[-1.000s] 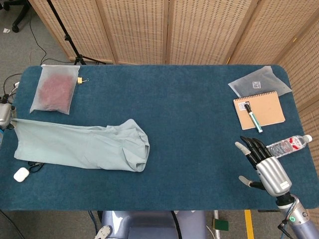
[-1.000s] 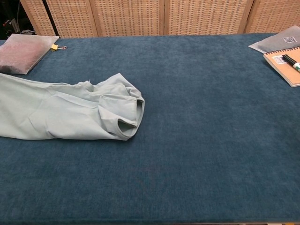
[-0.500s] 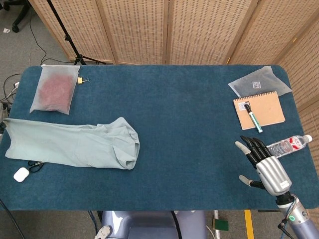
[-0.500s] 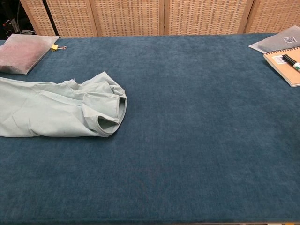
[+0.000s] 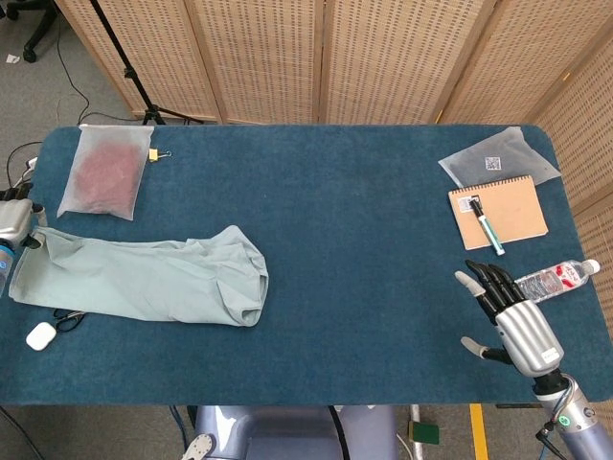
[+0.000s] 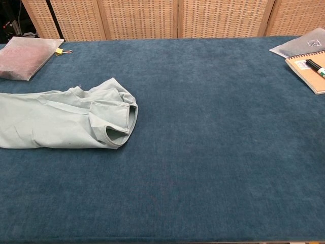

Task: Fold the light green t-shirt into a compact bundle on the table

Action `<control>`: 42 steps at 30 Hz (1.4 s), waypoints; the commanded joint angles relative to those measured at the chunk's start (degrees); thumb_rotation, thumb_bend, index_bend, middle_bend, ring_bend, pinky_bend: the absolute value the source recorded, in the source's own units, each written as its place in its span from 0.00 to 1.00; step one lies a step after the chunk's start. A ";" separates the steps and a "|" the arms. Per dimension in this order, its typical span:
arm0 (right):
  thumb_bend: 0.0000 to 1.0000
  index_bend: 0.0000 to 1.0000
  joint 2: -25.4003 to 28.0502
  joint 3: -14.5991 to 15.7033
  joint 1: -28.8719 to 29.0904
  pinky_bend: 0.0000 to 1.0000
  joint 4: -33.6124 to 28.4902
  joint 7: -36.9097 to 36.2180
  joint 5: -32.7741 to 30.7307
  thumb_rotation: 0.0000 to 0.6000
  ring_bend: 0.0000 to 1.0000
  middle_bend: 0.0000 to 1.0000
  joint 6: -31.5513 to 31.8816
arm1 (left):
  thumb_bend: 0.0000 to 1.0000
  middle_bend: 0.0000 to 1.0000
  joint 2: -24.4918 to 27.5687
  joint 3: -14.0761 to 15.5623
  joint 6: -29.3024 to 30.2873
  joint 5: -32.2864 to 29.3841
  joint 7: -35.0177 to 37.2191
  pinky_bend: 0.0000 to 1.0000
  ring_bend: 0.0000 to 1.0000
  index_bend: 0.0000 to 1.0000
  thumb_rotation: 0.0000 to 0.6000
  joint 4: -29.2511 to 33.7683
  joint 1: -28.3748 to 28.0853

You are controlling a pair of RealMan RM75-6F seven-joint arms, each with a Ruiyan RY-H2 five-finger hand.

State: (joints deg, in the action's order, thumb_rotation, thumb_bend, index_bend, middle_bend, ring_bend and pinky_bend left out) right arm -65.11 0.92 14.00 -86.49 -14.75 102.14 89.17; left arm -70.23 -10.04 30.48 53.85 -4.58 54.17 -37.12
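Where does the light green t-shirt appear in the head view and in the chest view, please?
Head view: light green t-shirt lies at the table's left side, lower-left of the picture.
Chest view: same shirt at the left edge, mid-height, partly cut off.
Shared landmark: the clear bag of red contents beyond it.

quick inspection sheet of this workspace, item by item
surface: table, covered in dark blue cloth
job's things: t-shirt lies as a long, rumpled strip at the table's left end, not yet a bundle
clutter: bag of red stuff, far left; earbud case at the shirt's near edge; clear pouch, notebook with pen on it, bottle, all on the right
robot hands: right robot hand open, beside the bottle; left robot hand at the shirt's far-left corner, mostly cut off, grip unclear
cables: on the floor, left of the table
surroundings: folding screens behind; a stand at back left
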 commanded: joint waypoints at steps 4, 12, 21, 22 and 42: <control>0.05 0.00 0.08 0.02 -0.02 0.05 -0.04 -0.12 0.11 1.00 0.00 0.00 0.07 | 0.60 0.00 6.09 -2.35 9.26 12.68 12.01 0.00 0.00 0.81 1.00 12.16 3.25; 0.05 0.00 0.29 0.07 -0.12 0.05 -0.16 -0.48 0.43 1.00 0.00 0.00 0.43 | 0.60 0.00 4.05 -2.48 18.14 22.03 16.87 0.00 0.00 0.81 1.00 18.50 2.62; 0.05 0.00 0.62 -0.05 -0.23 0.05 -0.09 -1.35 0.29 1.00 0.00 0.00 0.78 | 0.60 0.00 -1.43 -2.70 18.50 21.01 11.66 0.00 0.00 0.81 1.00 19.57 -0.57; 0.05 0.00 0.66 -0.06 -0.24 0.05 -0.09 -1.47 0.30 1.00 0.00 0.00 0.82 | 0.60 0.00 -2.04 -2.74 18.29 20.66 10.81 0.00 0.00 0.81 1.00 19.66 -1.02; 0.08 0.00 1.55 -0.42 -0.38 0.05 0.13 -4.39 -0.12 1.00 0.00 0.00 1.58 | 0.59 0.00 -10.78 -4.15 16.89 13.01 -5.65 0.00 0.00 0.81 1.00 22.21 -8.73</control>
State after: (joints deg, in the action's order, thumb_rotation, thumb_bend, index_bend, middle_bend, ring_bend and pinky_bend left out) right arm -63.57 0.50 13.61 -86.38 -19.10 102.03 90.75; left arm -80.02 -14.09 47.41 67.65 -8.99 76.33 -45.04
